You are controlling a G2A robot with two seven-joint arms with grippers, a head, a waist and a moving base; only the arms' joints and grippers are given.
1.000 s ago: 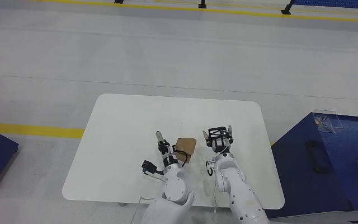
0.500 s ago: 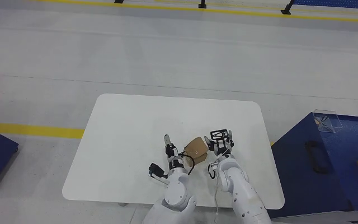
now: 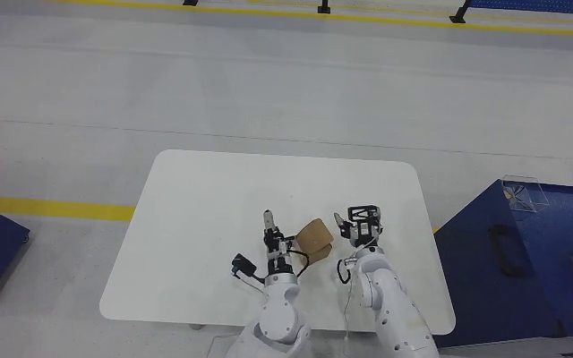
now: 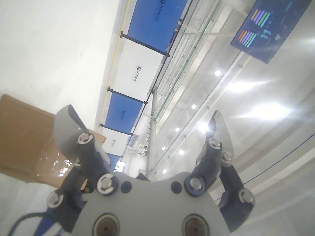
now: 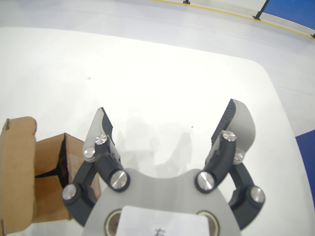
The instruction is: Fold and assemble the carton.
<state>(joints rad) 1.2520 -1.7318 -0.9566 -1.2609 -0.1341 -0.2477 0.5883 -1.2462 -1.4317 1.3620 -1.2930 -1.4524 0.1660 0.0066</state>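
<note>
There was one brown carton (image 3: 314, 238) and one white tabletop (image 3: 206, 197). There were two claws, the left claw (image 4: 142, 114) and the right claw (image 5: 166, 106), each with two fingers (image 5: 103, 121), four fingers in all. Off to the side of the tabletop, one clear stand (image 3: 522, 191) stood on one blue surface (image 3: 537, 268)

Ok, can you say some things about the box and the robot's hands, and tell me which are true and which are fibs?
The carton is between the left gripper and the right gripper. True.
The right gripper is shut on the carton. False: it is open, with the carton beside it.
The left gripper is open with nothing between its fingers. True.
The carton is blue. False: it is brown.
</note>
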